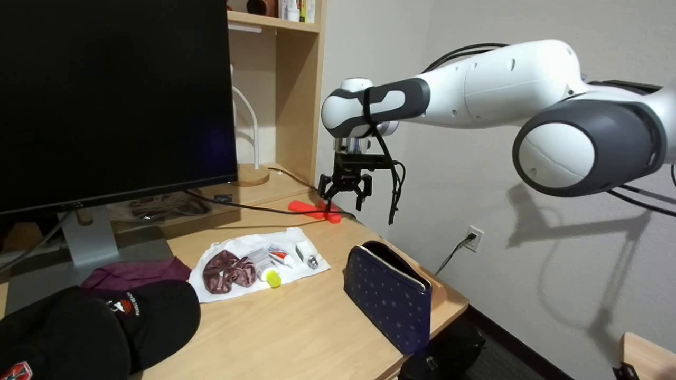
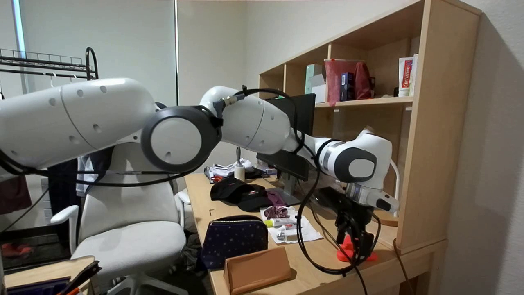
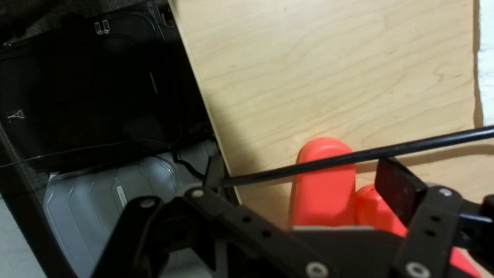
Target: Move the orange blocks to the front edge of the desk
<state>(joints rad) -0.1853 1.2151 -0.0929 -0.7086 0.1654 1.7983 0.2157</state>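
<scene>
The tabletop is of pale wood, smooth, with its grain visible. The orange blocks look like plastic — smooth, with a soft shine. The gripper has a matt black finish, and its screws are of shiny metal. The pouch is glossy, the zip metal-looking; the caps are of matt cloth, the hair tie seems velvety. The grey suitcase has a hard shell — ribbed and glossy.

Pale walls, light-wood shelf unit in both exterior views. Exterior view: white office chair left, black wire rack far left. Exterior view: wall outlet right, above dark floor.
</scene>
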